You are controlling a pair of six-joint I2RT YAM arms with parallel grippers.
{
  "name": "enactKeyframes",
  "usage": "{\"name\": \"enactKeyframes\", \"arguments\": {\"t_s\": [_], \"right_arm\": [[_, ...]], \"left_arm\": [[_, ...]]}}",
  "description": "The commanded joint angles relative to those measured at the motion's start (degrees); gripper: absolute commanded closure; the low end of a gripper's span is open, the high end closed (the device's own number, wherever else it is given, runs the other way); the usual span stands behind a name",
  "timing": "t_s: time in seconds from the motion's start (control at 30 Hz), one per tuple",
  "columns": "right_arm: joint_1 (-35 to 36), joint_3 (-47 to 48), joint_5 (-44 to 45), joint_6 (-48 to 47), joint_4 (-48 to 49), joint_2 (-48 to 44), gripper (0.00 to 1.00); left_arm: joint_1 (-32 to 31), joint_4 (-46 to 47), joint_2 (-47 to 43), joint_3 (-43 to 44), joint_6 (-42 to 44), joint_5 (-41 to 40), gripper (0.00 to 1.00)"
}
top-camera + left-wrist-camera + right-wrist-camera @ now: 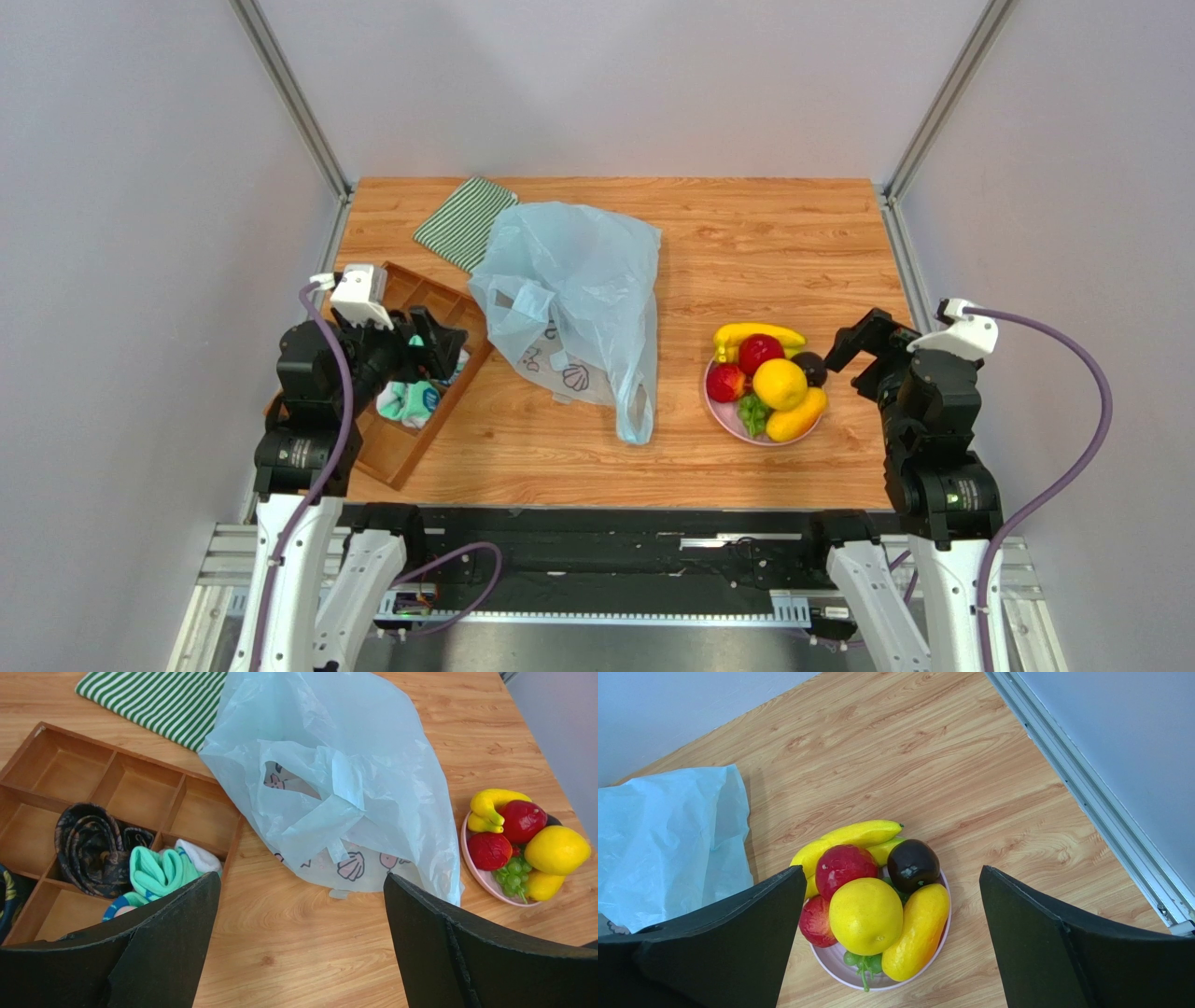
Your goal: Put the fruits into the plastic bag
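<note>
Resting on plate (836,969): fruits (765,381) | bag (575,301) laid alongside | left pincer (300,882), right pincer (859,343) spread wide, nothing gripped

Top view, fixed above and behind the arm bases, looks down on the whole worktop (758,252); left wrist view, close and oblique, faces the plastic bag (337,763); right wrist view faces the pink plate (840,973); bag and plate appear in all three.

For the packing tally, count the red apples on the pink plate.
2. One red apple sits between the banana and the lemon; the other lies at the plate rim toward the plastic bag, beside the lemon. More may hide under the pile.
</note>
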Motion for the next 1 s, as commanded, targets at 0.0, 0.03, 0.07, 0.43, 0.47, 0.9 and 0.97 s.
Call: {"name": "enactKeyframes", "arguments": {"t_s": [0.0,0.03,0.07,0.43,0.47,0.9,0.97], "right_arm": [[0.23,-0.01,1.00,0.14,1.26,-0.32,0.00],[0.14,-0.01,1.00,0.14,1.17,-0.41,0.00],[0.14,0.08,1.09,0.14,1.17,-0.41,0.00],[0.14,-0.09,-2.33,-0.92,2.49,-1.20,0.01],[0.22,-0.18,-2.77,-0.92,3.01,-1.63,0.01],[0.22,-0.80,-6.03,-1.36,3.63,-1.38,0.01],[0.14,-0.80,-6.38,-1.44,3.55,-1.38,0.01]], "left_arm": [[0.50,1.42,0.48,1.33,0.63,1.77,0.05],[0.50,2.03,0.74,1.07,0.72,2.99,0.05],[0.50,2.39,0.83,0.89,0.80,4.04,0.05],[0.59,4.93,3.11,0.01,1.77,10.03,0.06],[0.59,5.20,3.38,0.18,2.12,10.12,0.07],[-17.33,-2.17,22.14,15.82,10.55,-6.67,0.12],[-17.52,-3.05,27.00,18.88,10.91,-5.79,0.11]]}}
